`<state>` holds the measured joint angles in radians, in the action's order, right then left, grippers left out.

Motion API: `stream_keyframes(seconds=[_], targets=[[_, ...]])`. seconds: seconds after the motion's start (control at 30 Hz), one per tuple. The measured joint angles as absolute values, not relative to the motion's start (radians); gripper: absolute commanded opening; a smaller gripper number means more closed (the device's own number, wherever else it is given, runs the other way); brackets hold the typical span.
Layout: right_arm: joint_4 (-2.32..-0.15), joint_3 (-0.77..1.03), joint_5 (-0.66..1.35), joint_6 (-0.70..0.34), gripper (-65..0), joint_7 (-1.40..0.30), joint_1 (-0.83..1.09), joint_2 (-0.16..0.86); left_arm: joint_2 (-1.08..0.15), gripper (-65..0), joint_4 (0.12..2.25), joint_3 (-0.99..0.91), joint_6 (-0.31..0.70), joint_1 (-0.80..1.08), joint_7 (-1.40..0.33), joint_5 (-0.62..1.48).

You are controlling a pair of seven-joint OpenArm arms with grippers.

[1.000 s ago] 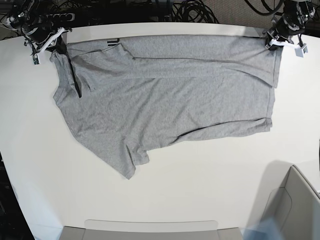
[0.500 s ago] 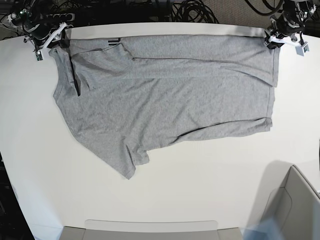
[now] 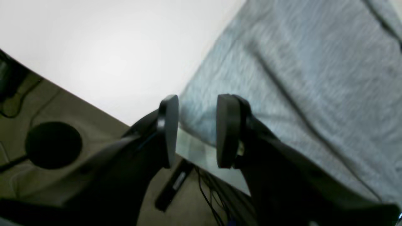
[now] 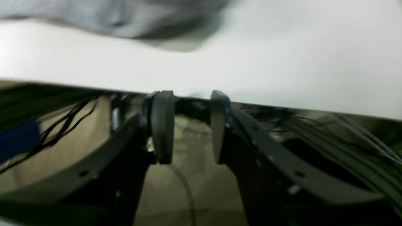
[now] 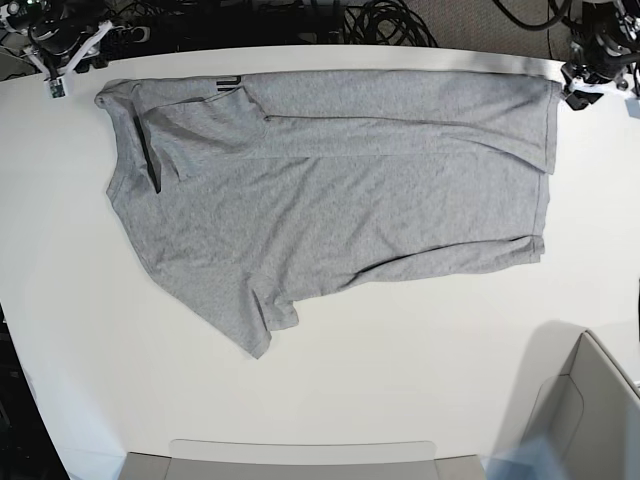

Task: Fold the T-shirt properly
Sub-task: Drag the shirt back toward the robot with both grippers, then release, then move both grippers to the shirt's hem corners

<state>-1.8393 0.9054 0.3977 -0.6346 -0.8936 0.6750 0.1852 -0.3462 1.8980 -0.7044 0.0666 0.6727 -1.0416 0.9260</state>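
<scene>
The heather-grey T-shirt (image 5: 330, 200) lies spread across the white table (image 5: 400, 370), its far strip folded over toward me, with a bit of black lettering (image 5: 226, 83) showing near the fold. My left gripper (image 5: 587, 82) is open just off the shirt's far right corner. In the left wrist view that gripper (image 3: 197, 131) hangs over the table edge with the T-shirt (image 3: 298, 78) corner lying loose behind its gap. At the far left corner my right gripper (image 5: 58, 62) is also open; in its wrist view the right gripper (image 4: 190, 125) holds nothing and the T-shirt (image 4: 125, 18) lies apart.
A grey bin (image 5: 590, 420) stands at the near right corner. A flat grey tray edge (image 5: 300, 455) runs along the front. Black cables (image 5: 385, 20) lie behind the table's far edge, and the floor (image 4: 194, 188) shows beyond it.
Both grippers have opened, let go of the shirt's far corners and drawn up and outward near the table's far edge. The folded strip stays where it was laid.
</scene>
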Motion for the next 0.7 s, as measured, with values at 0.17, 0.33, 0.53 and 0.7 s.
stream_keyframes(seconds=[0.17,0.33,0.53,0.7], targets=[[-1.887,1.0,0.5,-0.632,-44.8,-0.89,0.598,0.23,-0.348,-44.3,1.953,-0.719,0.066,0.602,-1.052,0.923],[-1.882,0.999,0.494,-0.632,-44.8,-0.902,0.482,0.273,-0.378,-44.3,1.961,-0.615,0.068,0.397,-1.11,0.92],[-1.877,0.856,0.457,-0.632,-44.8,-0.904,0.271,0.348,-0.382,-44.3,1.935,-0.451,0.057,0.19,-1.161,0.92],[-1.779,0.611,0.296,-0.633,-44.8,-0.901,0.031,0.368,-0.377,-44.5,1.913,-0.357,0.057,0.126,-1.171,0.92]])
